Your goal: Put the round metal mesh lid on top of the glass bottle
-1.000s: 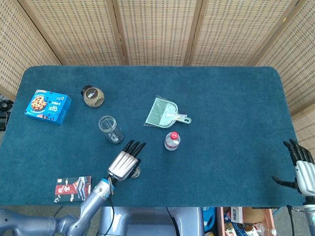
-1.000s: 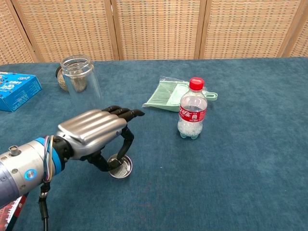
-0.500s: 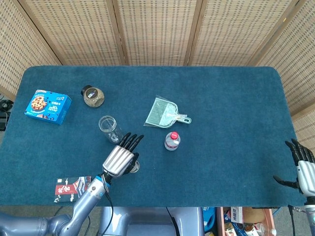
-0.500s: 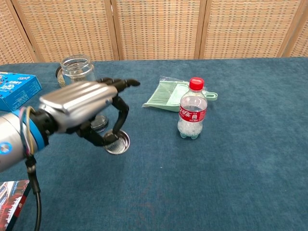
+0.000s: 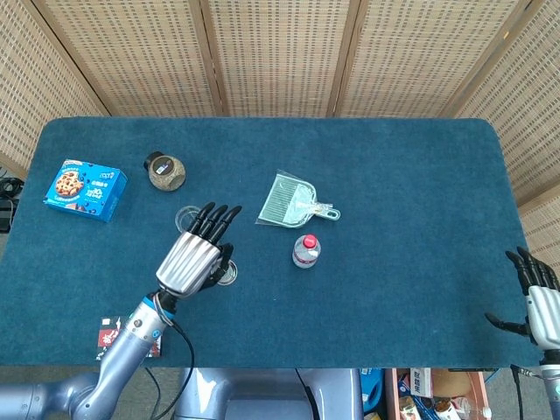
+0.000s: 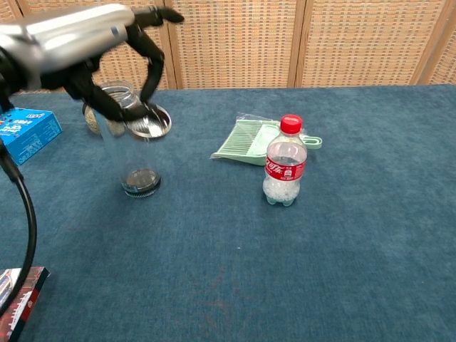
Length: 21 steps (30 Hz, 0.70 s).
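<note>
The clear glass bottle (image 6: 130, 153) stands upright on the blue table at the left; the head view shows only its rim (image 5: 186, 214) past my fingers. My left hand (image 6: 85, 41) is raised over it and pinches the round metal mesh lid (image 6: 149, 122) between thumb and fingers. The lid hangs in the air just right of the bottle's mouth, roughly level, not resting on it. From the head view the left hand (image 5: 194, 254) covers most of the bottle, with the lid (image 5: 228, 275) peeking out at its right. My right hand (image 5: 536, 300) hovers off the table's right front corner, fingers spread, empty.
A red-capped plastic bottle (image 6: 284, 162) stands mid-table, with a green dustpan (image 6: 250, 141) behind it. A blue cookie box (image 6: 26, 131) and a small round jar (image 5: 164, 171) sit at the far left. A dark booklet (image 5: 111, 336) lies by the front edge.
My left hand has lifted the mesh lid off the table and carried it up and back toward the glass bottle's mouth. The right hand has stayed put.
</note>
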{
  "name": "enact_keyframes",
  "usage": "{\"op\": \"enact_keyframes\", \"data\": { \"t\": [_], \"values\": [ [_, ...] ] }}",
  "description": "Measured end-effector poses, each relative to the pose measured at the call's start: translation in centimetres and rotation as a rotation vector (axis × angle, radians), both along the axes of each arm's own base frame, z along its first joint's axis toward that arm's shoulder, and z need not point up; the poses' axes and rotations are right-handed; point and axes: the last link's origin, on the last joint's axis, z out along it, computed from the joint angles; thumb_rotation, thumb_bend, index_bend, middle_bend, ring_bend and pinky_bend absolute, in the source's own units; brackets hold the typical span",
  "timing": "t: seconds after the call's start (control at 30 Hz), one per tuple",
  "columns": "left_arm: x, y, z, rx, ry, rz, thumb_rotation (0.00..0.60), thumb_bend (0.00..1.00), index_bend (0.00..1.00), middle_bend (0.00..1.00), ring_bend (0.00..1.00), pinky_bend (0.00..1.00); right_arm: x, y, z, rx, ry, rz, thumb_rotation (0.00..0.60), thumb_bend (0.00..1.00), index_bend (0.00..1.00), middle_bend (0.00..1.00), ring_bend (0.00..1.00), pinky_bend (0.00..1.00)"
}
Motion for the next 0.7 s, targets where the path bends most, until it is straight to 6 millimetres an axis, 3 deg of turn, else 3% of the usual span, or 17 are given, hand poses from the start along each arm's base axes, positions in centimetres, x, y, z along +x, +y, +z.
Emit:
{"op": "enact_keyframes", "data": {
  "t": [0.37, 0.7],
  "values": [
    [0.3, 3.8, 5.9, 0.085, 0.034, 0.084, 0.600, 0.40, 0.68, 0.00, 0.00, 0.00, -0.1, -0.1, -0.1, 0.005, 0.002, -0.006, 0.600, 0.05, 0.09, 0.00, 0.00, 0.00],
    [-0.9, 6.3, 7.8, 0.105, 0.062, 0.169, 0.600, 0.41, 0.68, 0.00, 0.00, 0.00, 0.0, -0.2, -0.4, 0.013, 0.009, -0.009, 0.600, 0.05, 0.09, 0.00, 0.00, 0.00]
  ]
}}
